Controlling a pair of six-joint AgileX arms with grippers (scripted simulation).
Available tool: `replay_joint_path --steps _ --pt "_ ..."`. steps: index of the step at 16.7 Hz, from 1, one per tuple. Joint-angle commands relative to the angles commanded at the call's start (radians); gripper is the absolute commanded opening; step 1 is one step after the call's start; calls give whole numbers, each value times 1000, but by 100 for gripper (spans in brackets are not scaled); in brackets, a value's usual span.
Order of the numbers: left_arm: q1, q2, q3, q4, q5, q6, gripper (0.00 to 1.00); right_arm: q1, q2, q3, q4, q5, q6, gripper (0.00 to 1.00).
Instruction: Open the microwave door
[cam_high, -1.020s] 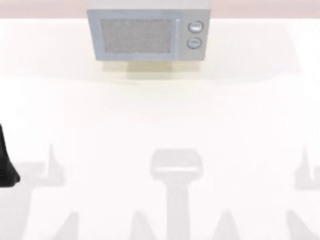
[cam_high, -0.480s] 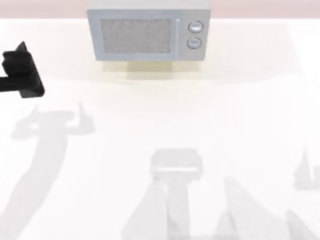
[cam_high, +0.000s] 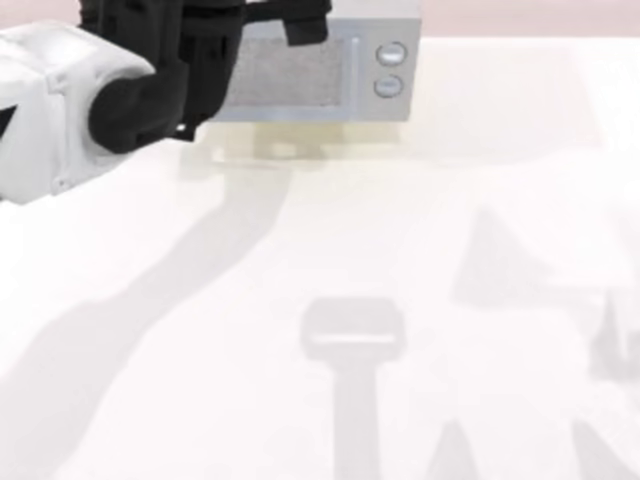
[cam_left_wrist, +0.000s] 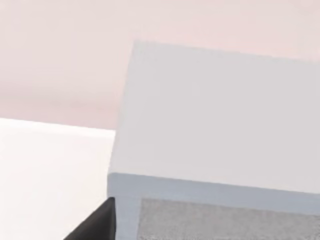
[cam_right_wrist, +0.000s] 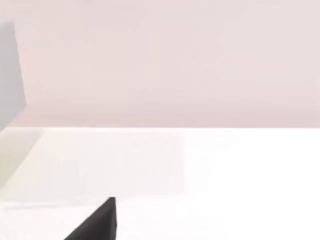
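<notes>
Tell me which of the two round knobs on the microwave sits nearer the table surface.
The lower knob, directly beneath the upper knob on the microwave control panel, to the right of the microwave door mesh window.

Worktop (cam_high: 400, 260): pale cream, flat, smooth, crossed by soft grey shadows.
On it: the microwave (cam_high: 385, 60), standing at the far edge, a little left of centre.
Microwave's footing: a narrow shadow on the worktop just along its front.
</notes>
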Motion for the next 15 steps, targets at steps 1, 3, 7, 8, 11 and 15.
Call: replay_joint_path --steps 1,3,7,8,11,15 --pt "-31 81 58 -4 -28 -16 100 0 0 0 0 0 0 100" --pt "-86 218 156 -16 -76 -40 100 0 0 0 0 0 0 100" --pt "-156 391 270 -44 -137 -65 100 0 0 0 0 0 0 100" --pt "-163 409 281 -48 -144 -68 100 0 0 0 0 0 0 100" --pt "-166 418 286 -50 -146 -68 100 0 0 0 0 0 0 100" --pt "-156 433 299 -44 -138 -62 100 0 0 0 0 0 0 100"
